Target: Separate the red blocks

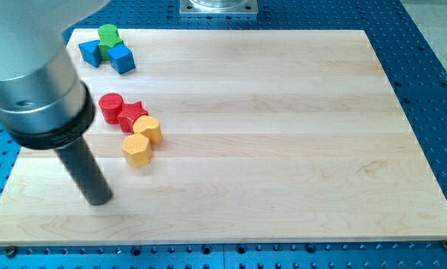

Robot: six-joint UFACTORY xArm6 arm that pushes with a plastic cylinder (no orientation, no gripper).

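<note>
A red cylinder [111, 107] and a red star [132, 116] sit touching each other at the left of the wooden board [283, 134]. Two yellow blocks touch them below: a yellow rounded block [148, 128] and a yellow hexagon [137, 149]. My tip [99, 199] rests on the board below and to the left of this cluster, about a block's width from the yellow hexagon and farther from the red blocks. The rod's thick grey body hides the board's left edge above the tip.
At the view's top left stand a green block [108, 34], a blue block [91, 51] and a blue cube [121, 58], packed together. The board lies on a blue perforated table [433, 75]. A metal mount [219, 7] shows at the top.
</note>
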